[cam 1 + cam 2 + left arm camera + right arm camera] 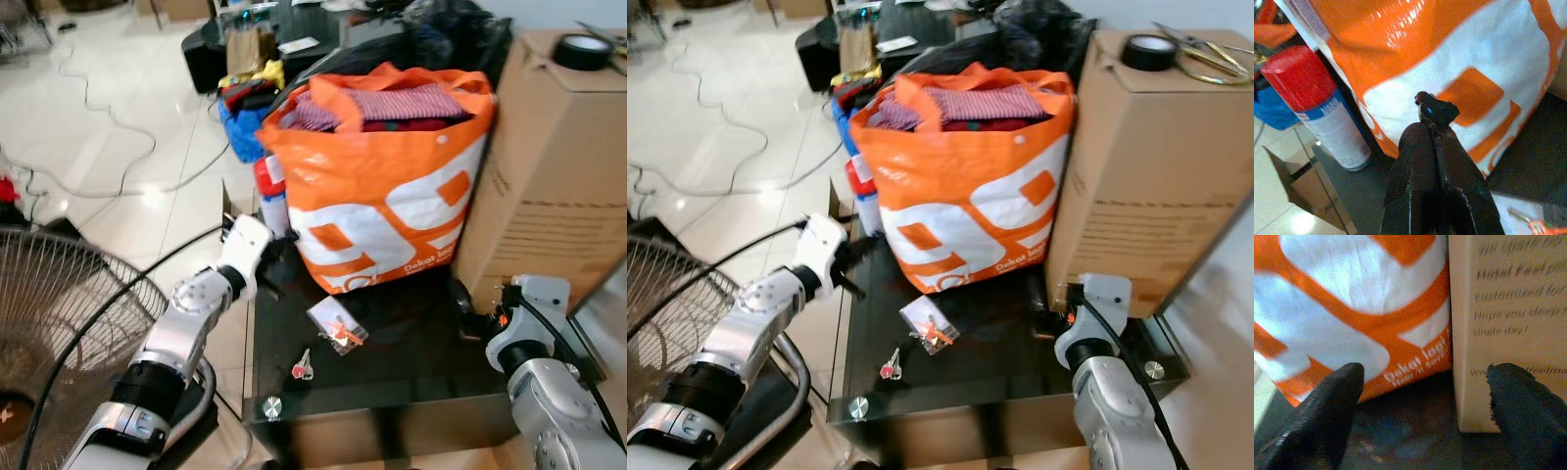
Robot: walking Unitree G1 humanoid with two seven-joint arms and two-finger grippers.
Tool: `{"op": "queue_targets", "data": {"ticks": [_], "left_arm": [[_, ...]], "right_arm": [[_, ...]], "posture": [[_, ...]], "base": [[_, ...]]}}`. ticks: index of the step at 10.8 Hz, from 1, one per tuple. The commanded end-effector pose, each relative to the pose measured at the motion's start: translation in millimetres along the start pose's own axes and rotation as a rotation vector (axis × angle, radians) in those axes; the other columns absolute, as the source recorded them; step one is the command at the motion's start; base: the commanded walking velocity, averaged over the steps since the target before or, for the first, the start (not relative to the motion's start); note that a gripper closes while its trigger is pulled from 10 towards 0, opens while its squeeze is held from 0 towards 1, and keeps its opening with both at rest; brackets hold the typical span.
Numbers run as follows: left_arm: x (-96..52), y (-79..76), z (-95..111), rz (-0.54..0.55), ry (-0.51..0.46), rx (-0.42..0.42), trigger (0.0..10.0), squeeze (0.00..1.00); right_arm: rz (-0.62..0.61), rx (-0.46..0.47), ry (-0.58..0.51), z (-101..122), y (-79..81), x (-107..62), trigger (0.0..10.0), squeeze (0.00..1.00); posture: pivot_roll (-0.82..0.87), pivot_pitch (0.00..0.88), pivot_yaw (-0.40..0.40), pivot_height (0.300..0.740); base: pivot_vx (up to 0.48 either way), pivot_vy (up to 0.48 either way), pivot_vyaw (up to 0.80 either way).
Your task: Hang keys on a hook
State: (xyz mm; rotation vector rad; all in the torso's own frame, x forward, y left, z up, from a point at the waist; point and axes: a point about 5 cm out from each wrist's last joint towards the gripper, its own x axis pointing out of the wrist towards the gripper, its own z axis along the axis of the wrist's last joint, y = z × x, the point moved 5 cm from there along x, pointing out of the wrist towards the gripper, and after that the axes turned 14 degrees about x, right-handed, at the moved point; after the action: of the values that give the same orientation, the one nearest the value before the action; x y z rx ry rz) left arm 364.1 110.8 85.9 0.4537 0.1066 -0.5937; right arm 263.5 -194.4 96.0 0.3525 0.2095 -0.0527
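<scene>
The keys (pixel 339 333) lie on the black bench (pixel 431 367), at 6 o'clock from the orange bag (pixel 382 186). Left end effector (pixel 1432 110) is pinched closed on a small black object. Right end effector (pixel 1422 401) gapes wide, empty, ready to grab.

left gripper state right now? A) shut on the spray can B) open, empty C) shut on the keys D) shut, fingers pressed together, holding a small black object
D: in the left wrist view the left gripper has its two black fingers pressed together with a small black object between their tips, pointing at the orange bag; the red-tagged key lies apart on the black glass table, and the spray can stands untouched beside the bag.
</scene>
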Motion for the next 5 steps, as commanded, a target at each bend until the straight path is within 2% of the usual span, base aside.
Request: {"op": "queue_targets", "data": {"ticks": [1, 2, 3, 4, 5], "left_arm": [[-2.2, 0.8, -3, 0.011, 0.029, 0.007, 3.8, 0.00], [-5.7, -2.1, -3, 0.020, 0.038, -0.002, 7.4, 0.00], [-9.2, -3.9, -7, 0.030, 0.048, 0.000, 10.0, 0.00], [-11.7, -6.2, -13, 0.027, 0.087, -0.028, 10.0, 0.00], [-10.3, -6.9, -2, -0.009, 0.045, 0.051, 10.0, 0.00]], "right_arm": [[0.015, 0.014, -0.011, 3, 5.8, -0.9, 10.0, 1.00], [-0.047, 0.030, -0.038, 8, -1.4, 4.6, 10.0, 1.00], [-0.080, -0.010, -0.006, 5, -5.5, 10.3, 10.0, 1.00], [-0.064, -0.094, -0.019, 6, -5.8, 14.6, 10.0, 1.00], [-0.022, -0.094, -0.017, 5, 0.2, 13.1, 10.0, 1.00]], "posture": [[-0.19, 0.000, 0.134, 0.740], [-0.16, 0.000, 0.109, 0.740], [-0.15, 0.000, 0.095, 0.740], [-0.14, 0.000, 0.092, 0.740], [-0.13, 0.000, 0.086, 0.740]], "base": [[0.000, 0.000, 0.00], [0.000, 0.000, 0.00], [0.000, 0.000, 0.00], [0.000, 0.000, 0.00], [0.000, 0.000, 0.00]]}}
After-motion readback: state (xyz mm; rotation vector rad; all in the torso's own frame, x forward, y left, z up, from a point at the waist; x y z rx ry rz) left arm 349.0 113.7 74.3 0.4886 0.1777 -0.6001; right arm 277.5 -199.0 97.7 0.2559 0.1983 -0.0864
